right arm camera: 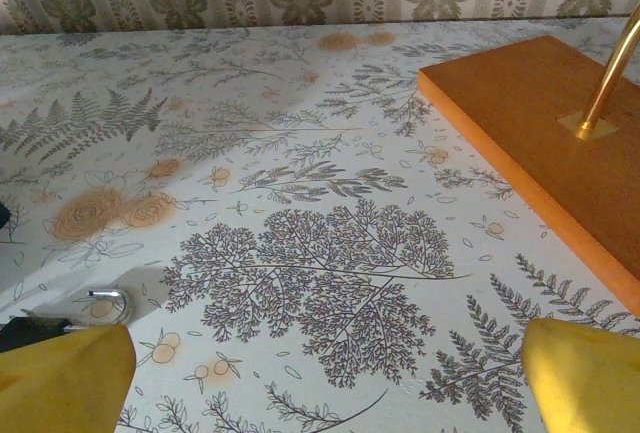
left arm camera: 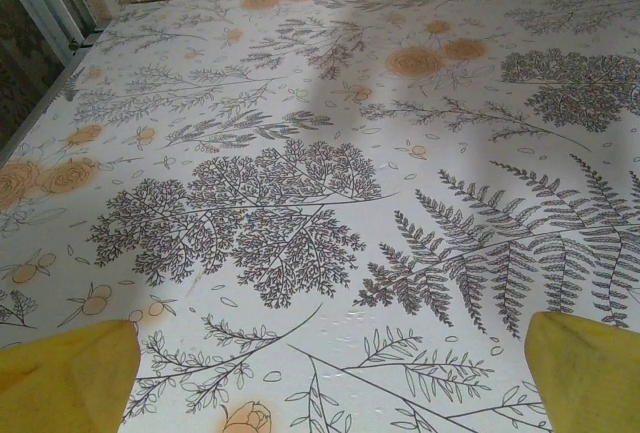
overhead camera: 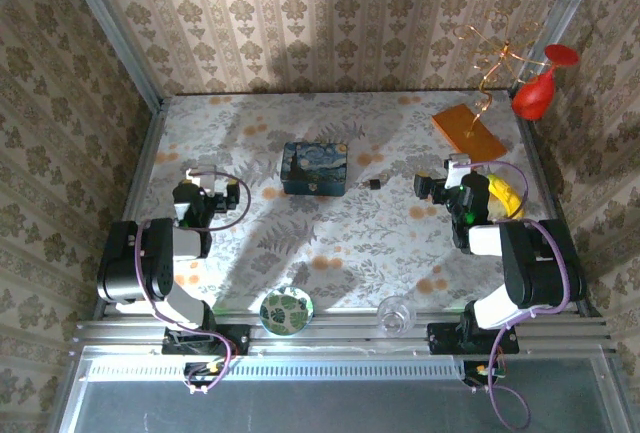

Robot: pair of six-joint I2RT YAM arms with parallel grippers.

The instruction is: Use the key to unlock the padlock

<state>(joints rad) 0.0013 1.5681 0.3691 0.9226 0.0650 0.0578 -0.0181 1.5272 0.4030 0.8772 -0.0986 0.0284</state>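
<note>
Left pincer point(left arm camera: 328, 358): jaws spread wide, nothing between them. Yellow fingertips point(left arm camera: 70, 378) hang over bare fern-print counter point(left arm camera: 300, 103).

Green patterned dish point(overhead camera: 286, 310): to its right, back toward the arm bases at the near edge.

Blue swirl-painted box point(overhead camera: 314, 169): well to the right of the left pincer, standing on the counter between the two pincers.

Padlock point(overhead camera: 375, 184) point(right arm camera: 100, 295): just right of the box and apart from it, left of the right pincer point(right arm camera: 325, 358) and nearer to it than to the left one. It rests on the counter. From the right wrist, its silvery shackle shows just past the fingertip on the left of that view; contact cannot be judged.

Key: too small to tell apart from the padlock.

Clear glass point(overhead camera: 395, 315): at the near edge, left of the right arm's base.

Right pincer: jaws wide apart, holding nothing.

Orange board point(right arm camera: 540, 123): ahead and to its right, flat on the counter, with a brass stem point(right arm camera: 615, 73) rising from it.

Red vase point(overhead camera: 535, 93): farther right, beyond the board.
</note>
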